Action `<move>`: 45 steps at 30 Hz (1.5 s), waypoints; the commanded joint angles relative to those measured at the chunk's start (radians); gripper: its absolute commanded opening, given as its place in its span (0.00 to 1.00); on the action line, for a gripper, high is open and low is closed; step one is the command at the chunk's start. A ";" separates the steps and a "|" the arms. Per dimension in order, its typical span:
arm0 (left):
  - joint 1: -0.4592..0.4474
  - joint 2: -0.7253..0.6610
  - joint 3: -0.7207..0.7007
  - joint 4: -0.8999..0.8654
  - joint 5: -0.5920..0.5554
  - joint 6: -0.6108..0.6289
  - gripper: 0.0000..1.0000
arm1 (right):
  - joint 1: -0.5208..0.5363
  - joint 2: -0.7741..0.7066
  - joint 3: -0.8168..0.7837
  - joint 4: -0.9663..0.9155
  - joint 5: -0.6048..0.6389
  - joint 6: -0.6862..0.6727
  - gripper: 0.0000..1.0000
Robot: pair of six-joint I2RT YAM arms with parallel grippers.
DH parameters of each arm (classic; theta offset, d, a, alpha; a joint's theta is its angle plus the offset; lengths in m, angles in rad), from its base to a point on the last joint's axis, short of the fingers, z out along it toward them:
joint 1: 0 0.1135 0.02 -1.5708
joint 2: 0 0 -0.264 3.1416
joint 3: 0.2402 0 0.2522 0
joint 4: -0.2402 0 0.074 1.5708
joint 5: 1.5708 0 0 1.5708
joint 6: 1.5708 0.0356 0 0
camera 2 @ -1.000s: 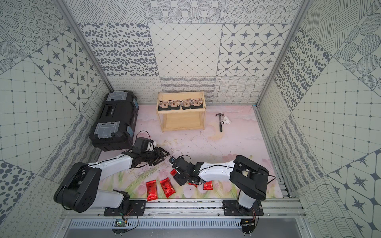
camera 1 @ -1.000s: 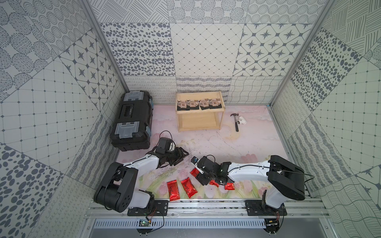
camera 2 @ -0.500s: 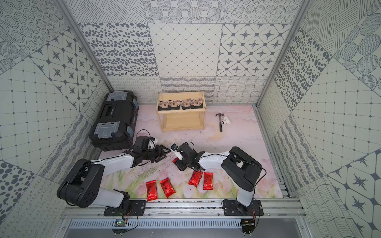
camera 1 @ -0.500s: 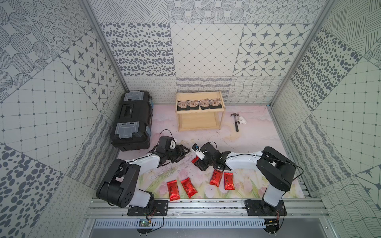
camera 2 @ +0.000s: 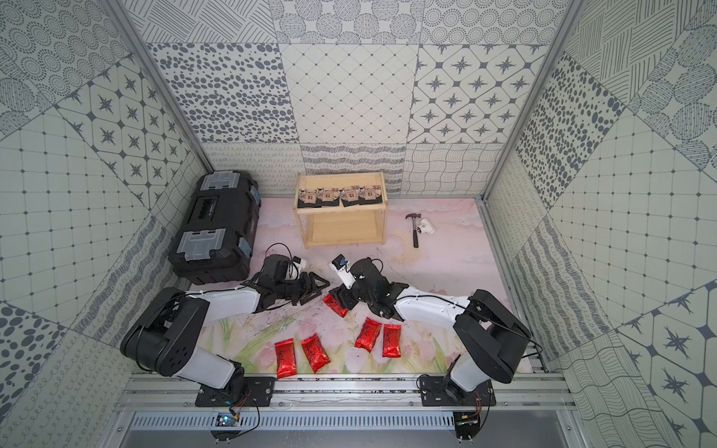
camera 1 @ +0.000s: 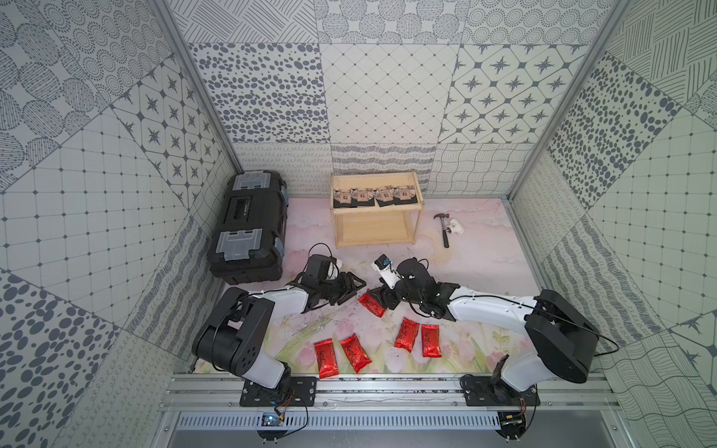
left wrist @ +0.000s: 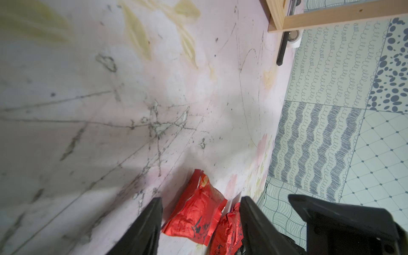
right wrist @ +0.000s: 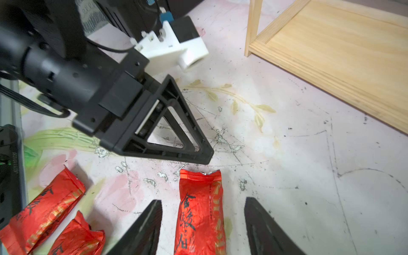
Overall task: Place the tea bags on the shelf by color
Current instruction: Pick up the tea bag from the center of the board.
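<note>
flanking shelf [camera 1: 372, 229]: toolbox [camera 1: 248, 227], hammer [camera 1: 444, 232]

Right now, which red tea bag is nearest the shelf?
The red tea bag alone at the right gripper; the other four lie nearer the rail.

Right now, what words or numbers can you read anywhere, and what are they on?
"金骏": dark script on the red pouch in the right wrist view; the character below is unclear.
Gold print on its edge: blurred.
Other pouches: script too crumpled to read.
Code on a black arm part: too small.
Black sachets: too small.
Toolbox: nothing legible.
</note>
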 commanded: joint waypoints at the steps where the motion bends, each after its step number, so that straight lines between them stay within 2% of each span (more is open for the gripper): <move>1: -0.021 0.027 -0.014 0.096 0.039 0.034 0.60 | 0.004 -0.006 -0.072 0.049 -0.018 0.075 0.53; 7: -0.025 0.032 -0.039 0.104 0.033 0.052 0.56 | 0.007 0.035 -0.099 0.109 -0.027 0.096 0.37; 12: -0.027 0.024 -0.058 0.098 0.024 0.069 0.51 | 0.006 0.079 -0.108 0.138 -0.032 0.105 0.34; 17: -0.027 0.020 -0.077 0.107 0.024 0.074 0.42 | 0.006 0.110 -0.122 0.159 -0.035 0.117 0.32; 25: -0.031 0.001 -0.102 0.139 0.027 0.079 0.28 | 0.004 0.137 -0.137 0.175 -0.032 0.128 0.33; 31: -0.034 0.004 -0.102 0.147 0.030 0.082 0.21 | 0.004 0.138 -0.148 0.182 -0.026 0.134 0.32; 36: -0.034 -0.021 -0.106 0.152 0.023 0.075 0.09 | 0.001 0.129 -0.149 0.182 -0.017 0.139 0.33; 39: -0.034 -0.056 -0.109 0.146 0.011 0.073 0.00 | -0.006 0.073 -0.141 0.157 -0.003 0.139 0.35; 45: -0.032 -0.180 -0.103 0.084 -0.057 0.065 0.00 | -0.018 -0.099 -0.127 0.094 0.117 0.216 0.42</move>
